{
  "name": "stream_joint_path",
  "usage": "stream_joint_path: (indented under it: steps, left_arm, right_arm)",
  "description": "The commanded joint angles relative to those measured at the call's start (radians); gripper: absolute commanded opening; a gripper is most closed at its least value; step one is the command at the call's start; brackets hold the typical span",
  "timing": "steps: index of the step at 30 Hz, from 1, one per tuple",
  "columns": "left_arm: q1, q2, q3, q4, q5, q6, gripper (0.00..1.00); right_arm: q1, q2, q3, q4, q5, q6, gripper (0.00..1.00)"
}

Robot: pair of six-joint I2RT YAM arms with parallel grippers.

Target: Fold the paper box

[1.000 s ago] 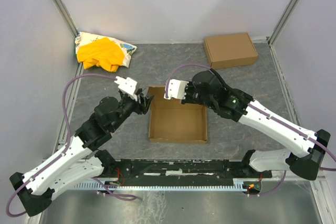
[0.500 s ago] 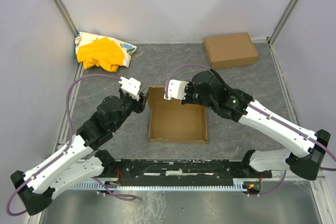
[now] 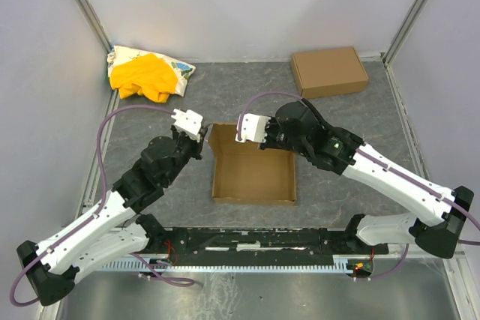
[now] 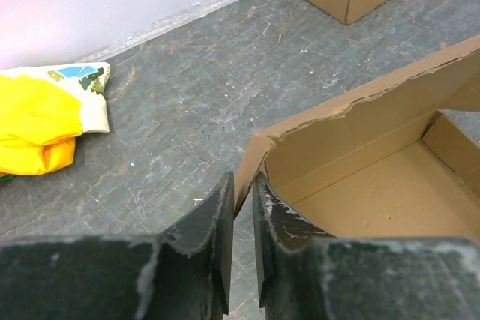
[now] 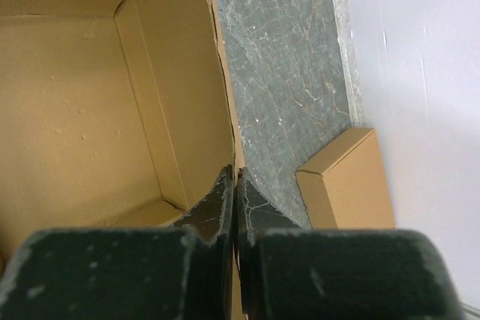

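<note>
Top external shows us one shallow, open paper box (image 3: 253, 174) of plain brown cardboard central on the mottled grey table (image 3: 360, 125), one closed box (image 3: 330, 71), and one crumpled yellow-and-white cloth (image 3: 148, 74). Of the two tools, the left gripper (image 4: 241, 207) nips its flap corner and the right gripper (image 5: 235, 185) its wall, fingers nearly together.

A robot lab enclosure: plain white wall panels (image 3: 247, 5), metal corner posts (image 3: 84, 5), and a grey stone-patterned tabletop (image 3: 247, 88).
</note>
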Motion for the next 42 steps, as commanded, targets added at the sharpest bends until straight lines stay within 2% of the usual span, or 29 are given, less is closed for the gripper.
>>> stream_joint_path:
  steps: [1, 4, 7, 10, 12, 15, 21, 22, 25, 26, 28, 29, 31, 34, 39, 42]
  left_arm:
    - [0.001, -0.006, -0.006, 0.068, 0.0, 0.008, 0.18]
    - [0.002, -0.008, -0.013, 0.082, 0.017, 0.004, 0.17]
    - [0.001, -0.006, -0.013, 0.085, 0.041, 0.015, 0.42]
    - [0.001, -0.002, -0.017, 0.094, 0.036, 0.024, 0.53]
    - [0.001, 0.001, -0.02, 0.101, 0.033, 0.035, 0.54]
    - [0.002, 0.015, -0.014, 0.099, 0.033, 0.045, 0.44]
    - [0.002, 0.03, -0.013, 0.103, 0.022, 0.056, 0.05]
    - [0.001, 0.03, -0.013, 0.103, 0.022, 0.057, 0.03]
    - [0.001, 0.027, -0.015, 0.106, 0.024, 0.057, 0.03]
    - [0.001, 0.025, -0.016, 0.107, 0.022, 0.058, 0.03]
    - [0.002, 0.022, -0.016, 0.11, 0.019, 0.056, 0.03]
    - [0.001, 0.019, -0.017, 0.112, 0.019, 0.055, 0.03]
    - [0.001, 0.013, -0.017, 0.115, 0.019, 0.052, 0.03]
    - [0.001, 0.01, -0.011, 0.109, 0.019, 0.051, 0.03]
    - [0.002, 0.003, -0.006, 0.108, 0.022, 0.052, 0.03]
    - [0.003, 0.001, -0.001, 0.105, 0.022, 0.05, 0.03]
  right_arm:
    - [0.003, -0.039, 0.007, 0.019, -0.007, 0.036, 0.04]
    - [0.003, -0.035, 0.007, 0.02, -0.012, 0.039, 0.04]
    - [0.003, -0.031, 0.01, 0.016, -0.012, 0.038, 0.03]
    - [0.003, -0.028, 0.01, 0.015, -0.016, 0.038, 0.03]
    - [0.004, -0.028, 0.01, 0.014, -0.02, 0.037, 0.02]
    - [0.004, -0.026, 0.012, 0.012, -0.019, 0.036, 0.02]
    - [0.004, -0.031, 0.015, 0.012, -0.019, 0.045, 0.04]
    - [0.002, -0.034, 0.013, 0.014, -0.019, 0.048, 0.05]
    - [0.003, -0.044, 0.007, 0.028, -0.003, 0.069, 0.22]
    - [0.003, -0.05, 0.002, 0.034, 0.004, 0.075, 0.35]
    - [0.004, -0.064, -0.009, 0.054, 0.031, 0.098, 0.75]
    - [0.004, -0.068, -0.013, 0.06, 0.049, 0.11, 0.86]
    - [0.004, -0.093, -0.027, 0.087, 0.1, 0.15, 0.95]
    - [0.002, -0.159, -0.081, 0.152, 0.199, 0.223, 0.95]
    - [-0.003, -0.329, -0.269, 0.282, 0.386, 0.381, 0.87]
    - [-0.012, -0.429, -0.373, 0.296, 0.467, 0.508, 0.83]
